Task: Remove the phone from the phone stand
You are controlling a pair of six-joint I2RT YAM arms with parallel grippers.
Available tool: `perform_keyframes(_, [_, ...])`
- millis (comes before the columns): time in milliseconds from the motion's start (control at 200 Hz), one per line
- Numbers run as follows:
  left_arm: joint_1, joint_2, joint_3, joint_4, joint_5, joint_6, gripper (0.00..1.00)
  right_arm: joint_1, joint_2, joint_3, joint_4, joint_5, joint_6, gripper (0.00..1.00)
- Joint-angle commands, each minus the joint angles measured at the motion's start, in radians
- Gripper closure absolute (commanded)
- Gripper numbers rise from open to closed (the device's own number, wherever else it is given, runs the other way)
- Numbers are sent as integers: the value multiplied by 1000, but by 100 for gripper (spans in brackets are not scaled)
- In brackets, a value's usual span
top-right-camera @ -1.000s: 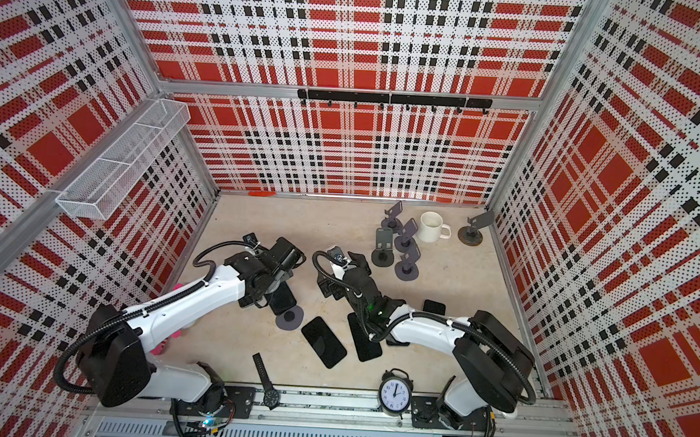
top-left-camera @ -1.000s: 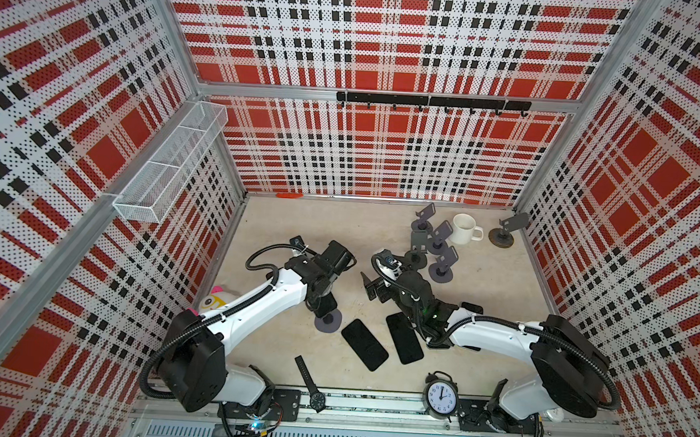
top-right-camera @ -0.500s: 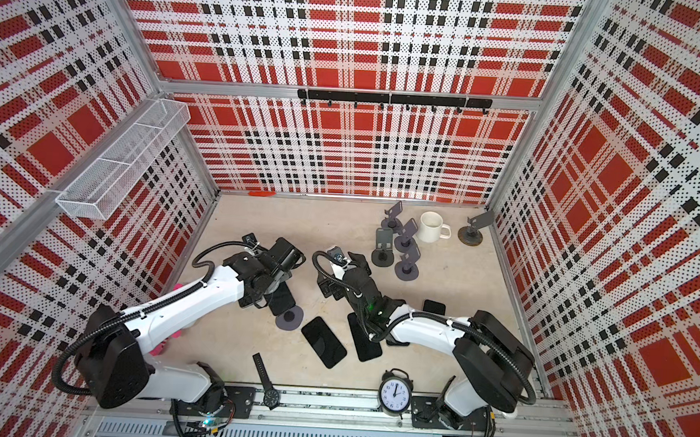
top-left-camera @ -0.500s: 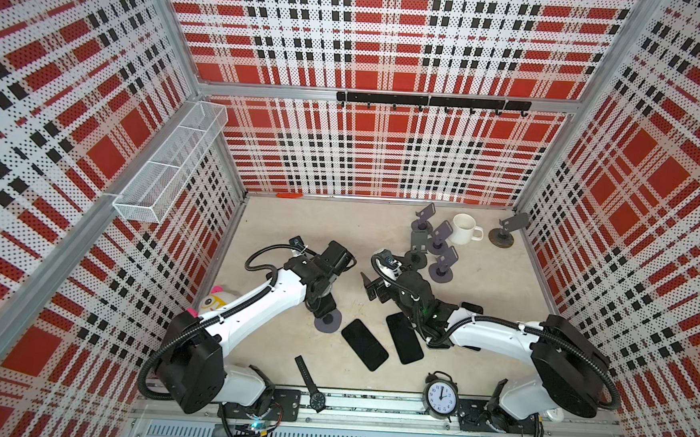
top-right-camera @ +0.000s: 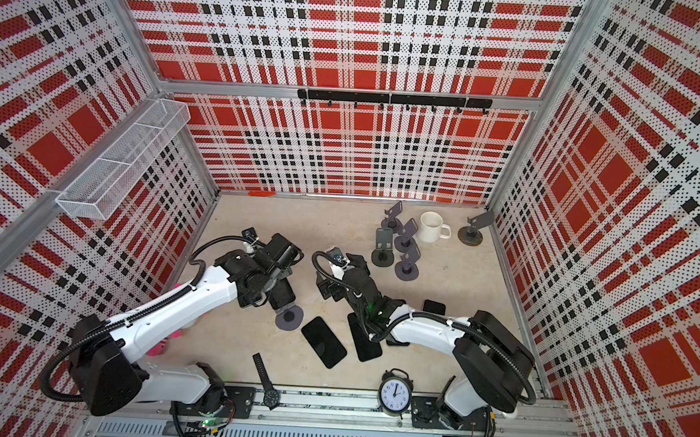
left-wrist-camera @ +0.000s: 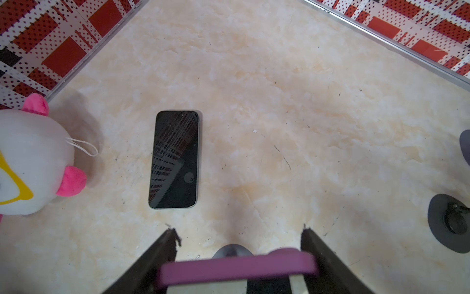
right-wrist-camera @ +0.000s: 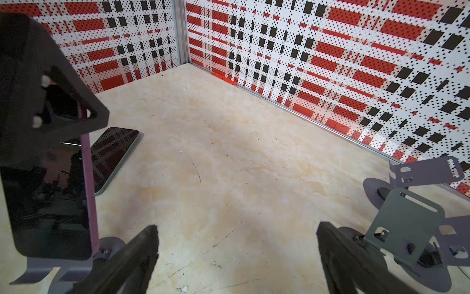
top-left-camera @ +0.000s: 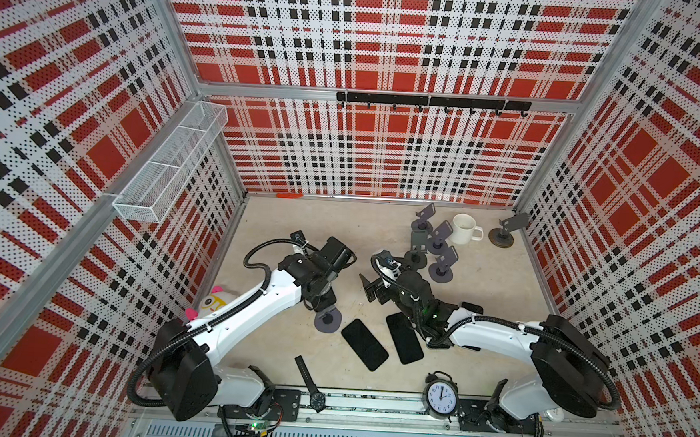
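Observation:
The phone (right-wrist-camera: 50, 198) in a purple case stands upright on the grey phone stand (right-wrist-camera: 112, 248), its lower edge down at the stand's lip. My left gripper (left-wrist-camera: 239, 234) is shut on the phone (left-wrist-camera: 236, 269), one finger on each long side. Below it, the stand's round base (top-left-camera: 328, 321) shows in both top views (top-right-camera: 289, 320). My right gripper (right-wrist-camera: 236, 229) hangs open just right of the stand, with only bare floor between its fingers. It appears in both top views (top-left-camera: 371, 289) too.
Two dark phones (top-left-camera: 364, 344) (top-left-camera: 404, 343) lie flat near the front, a third (left-wrist-camera: 175, 159) beside the plush toy (left-wrist-camera: 33, 163). Several empty stands (top-left-camera: 436, 249) and a white mug (top-left-camera: 464, 228) stand at the back right. An alarm clock (top-left-camera: 440, 395) and a watch (top-left-camera: 309, 381) sit at the front rail.
My left gripper has closed in on the phone's sides. Only the left arm has visibly shifted, and the right gripper has stayed open.

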Motion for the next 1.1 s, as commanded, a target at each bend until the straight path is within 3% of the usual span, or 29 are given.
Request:
perform_keyframes(0, [-7,-21,57,-2,-2,32,35,-4,-21,14,4,0,3,0])
perform_keyframes(165, [-21,-15,97,-2,-11,73,38,-4,-23,9,9,7,7,0])
perform_keyframes(240, [-20,-12,104,-1,-12,82,39,-5,-28,7,16,-44,5,0])
perform_keyframes(271, [-20,-9,106,-1,-9,84,40,-6,-32,1,33,-108,-3,0])
perform_keyframes(336, [-20,-5,105,1,-3,90,40,-7,-31,-17,95,-400,-47,0])
perform_keyframes(416, [-21,-1,102,4,8,96,41,-11,-10,-40,188,-604,4,0])
perform_keyframes(556, [-22,-8,79,30,35,101,42,-33,37,-33,223,-698,19,0])
perform_keyframes(686, [-21,-15,54,45,36,91,42,-27,90,-27,313,-651,134,0])
perform_keyframes(777, [-20,-14,53,48,35,87,42,17,150,-56,455,-544,213,0])
perform_keyframes(932, [-18,-18,48,48,30,78,42,124,244,-62,571,-336,162,0])
perform_keyframes(1097, [-11,-33,1,65,31,60,42,187,336,-9,577,-231,129,0])
